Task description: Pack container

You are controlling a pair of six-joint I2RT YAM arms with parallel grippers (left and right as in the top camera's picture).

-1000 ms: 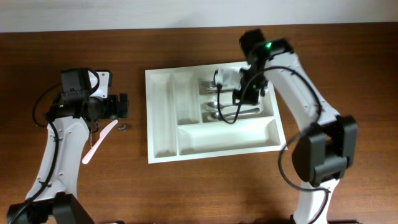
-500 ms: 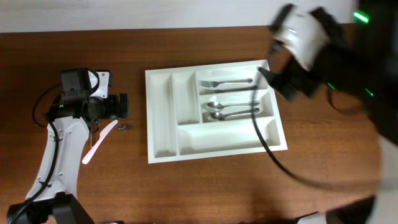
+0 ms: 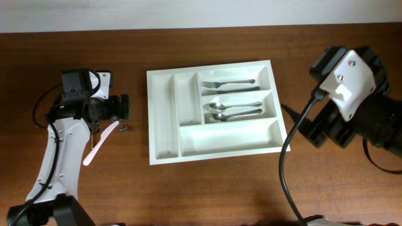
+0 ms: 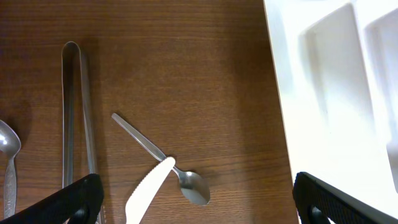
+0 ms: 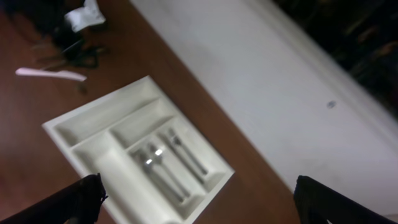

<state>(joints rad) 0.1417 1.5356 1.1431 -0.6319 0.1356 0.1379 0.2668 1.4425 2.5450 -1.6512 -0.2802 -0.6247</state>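
The white container [image 3: 163, 119] lies mid-table. Forks [image 3: 229, 85] rest in its top right compartment, spoons [image 3: 235, 110] in the one below. My left gripper [image 4: 199, 208] hovers open over the wood left of the container [image 4: 329, 93], above a small metal spoon [image 4: 186, 183] crossed by a white plastic knife [image 4: 146, 196]. Nothing is between its fingers. My right gripper [image 5: 199, 202] is open and empty, raised high to the right of the container [image 5: 93, 121]; its arm [image 3: 352, 81] looms large in the overhead view.
Metal tongs [image 4: 74, 124] and another spoon [image 4: 7, 155] lie on the table left of the small spoon. In the overhead view the knife [image 3: 100, 143] points up-right below the left gripper [image 3: 120, 107]. A pale wall [image 5: 249, 68] runs along the table's far edge.
My right gripper has opened and lifted off the container's fork compartment, swinging up and to the right. The forks stay in the compartment. The left arm has not moved.
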